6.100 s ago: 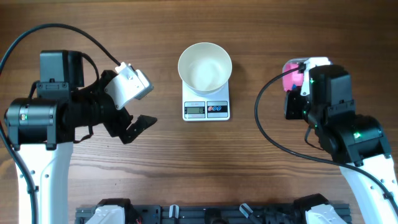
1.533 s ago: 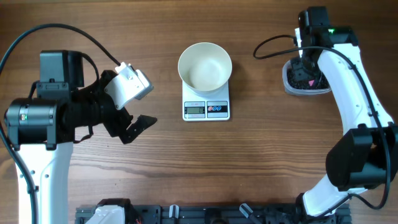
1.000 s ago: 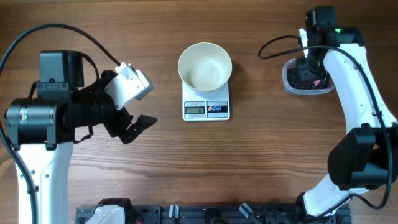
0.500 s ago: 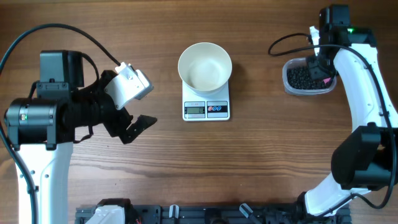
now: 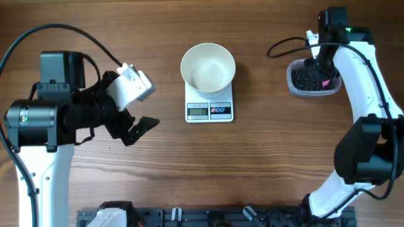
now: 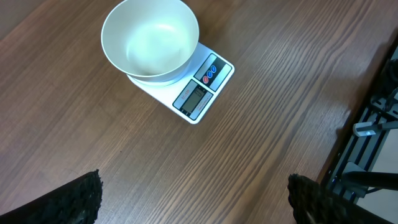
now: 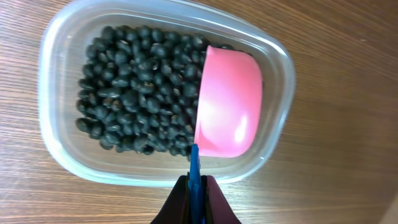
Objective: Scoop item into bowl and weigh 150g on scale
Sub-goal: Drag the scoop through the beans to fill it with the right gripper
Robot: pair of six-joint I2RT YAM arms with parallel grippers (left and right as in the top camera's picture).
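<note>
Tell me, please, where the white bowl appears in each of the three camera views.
Overhead: the white bowl is at top centre, sitting on the scale.
Left wrist: the bowl is at upper left, again on the scale.
Right wrist: not in it; this view shows the clear tub of black beads and the pink scoop.
Shared landmark: the scale's display links overhead and left wrist; the wooden table appears in all three.
</note>
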